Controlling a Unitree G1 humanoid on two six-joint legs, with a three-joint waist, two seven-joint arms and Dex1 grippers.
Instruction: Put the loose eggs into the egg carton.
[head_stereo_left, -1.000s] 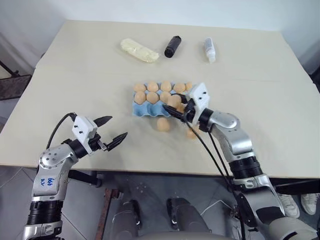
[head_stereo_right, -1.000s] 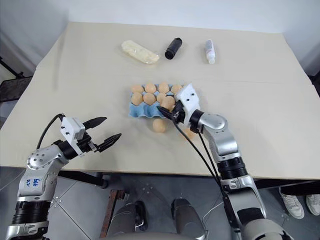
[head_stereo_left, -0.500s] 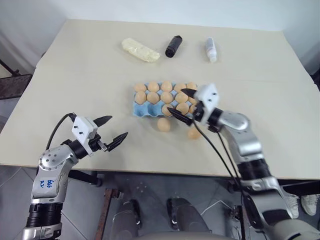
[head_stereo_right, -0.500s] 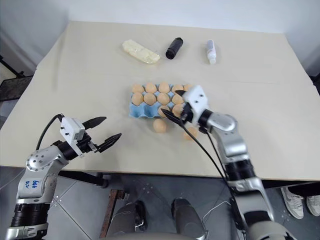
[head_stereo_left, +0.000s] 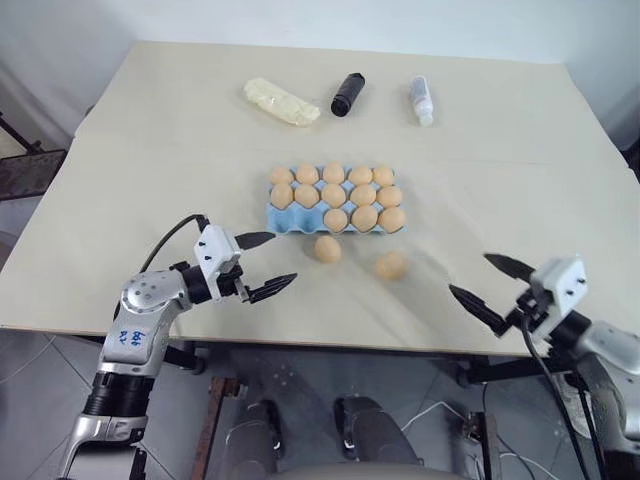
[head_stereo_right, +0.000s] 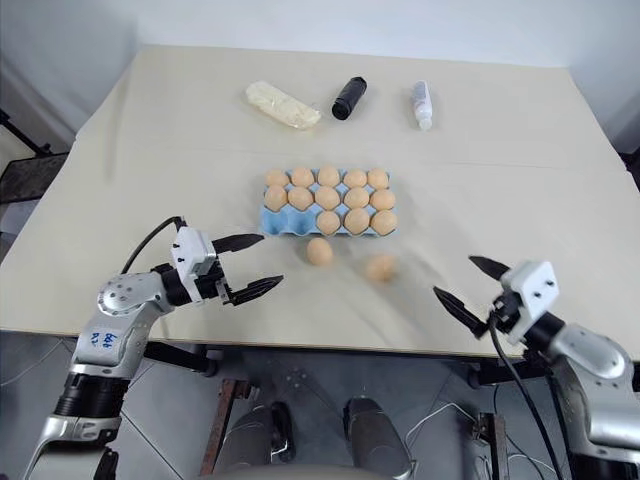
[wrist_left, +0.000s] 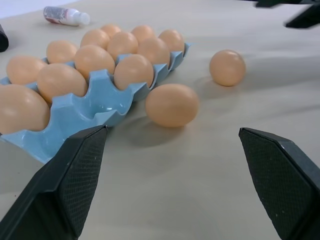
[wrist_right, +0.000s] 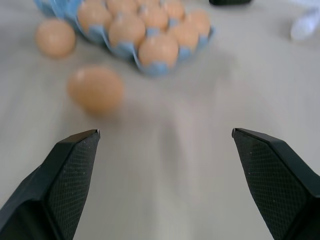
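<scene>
The light blue egg carton sits mid-desk with thirteen eggs in its cups — two near-row cups at its left end are bare. Two loose eggs lie on the desk just in front of it. Left gripper and right gripper both hover released, grasping nothing.
</scene>
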